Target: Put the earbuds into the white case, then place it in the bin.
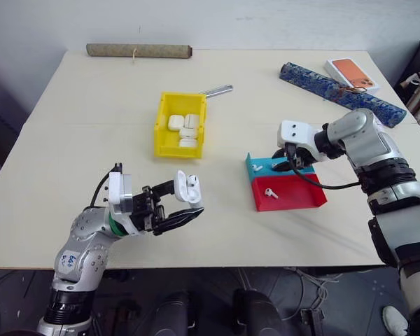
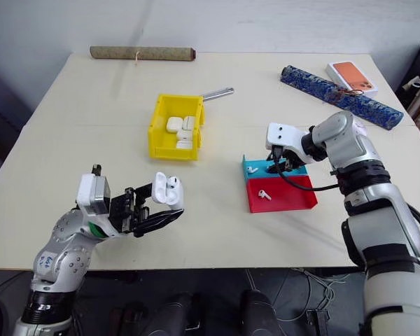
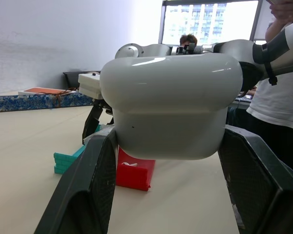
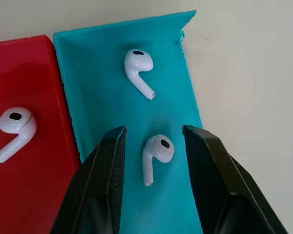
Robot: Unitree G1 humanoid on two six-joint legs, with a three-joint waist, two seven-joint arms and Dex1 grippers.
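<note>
no text, label, brand or number can be read on anything here. a small white sticker (image 1: 68, 262) on the left arm carries blue handwritten marks, but they are too small to make out.

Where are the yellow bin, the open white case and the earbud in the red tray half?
yellow bin (image 1: 159, 130), left eye view, left wall.
white case (image 1: 187, 187), left eye view, body.
earbud (image 4: 15, 124), right wrist view, head.

left pincer (image 1: 185, 210) clasping white case (image 1: 187, 187), yellow bin (image 1: 180, 125)
</note>
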